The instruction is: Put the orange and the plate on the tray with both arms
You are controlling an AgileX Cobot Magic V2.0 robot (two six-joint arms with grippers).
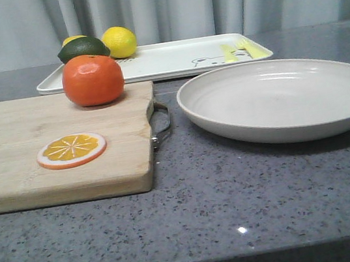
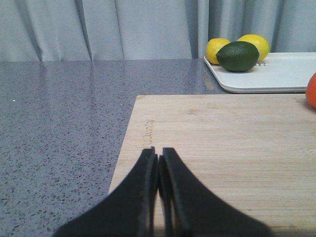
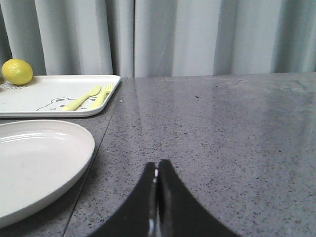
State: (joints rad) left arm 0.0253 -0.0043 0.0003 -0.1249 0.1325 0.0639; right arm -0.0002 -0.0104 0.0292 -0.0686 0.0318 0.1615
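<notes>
The orange [image 1: 93, 79] sits on the far part of a wooden cutting board [image 1: 49, 169]; only its edge [image 2: 312, 91] shows in the left wrist view. The wide off-white plate [image 1: 282, 98] lies on the counter right of the board and also shows in the right wrist view [image 3: 34, 168]. The white tray [image 1: 164, 60] lies behind both, with its bear drawing and yellow cutlery print [image 3: 91, 97]. My left gripper [image 2: 159, 155] is shut and empty over the board's near left part. My right gripper [image 3: 157, 167] is shut and empty over the counter, right of the plate. Neither gripper shows in the front view.
An orange slice [image 1: 72, 150] lies on the board. Two lemons [image 1: 119, 42] and a dark green fruit [image 1: 83, 48] rest on the tray's left end. The board has a metal handle [image 1: 161, 123] facing the plate. Grey curtains hang behind the speckled grey counter [image 1: 240, 213].
</notes>
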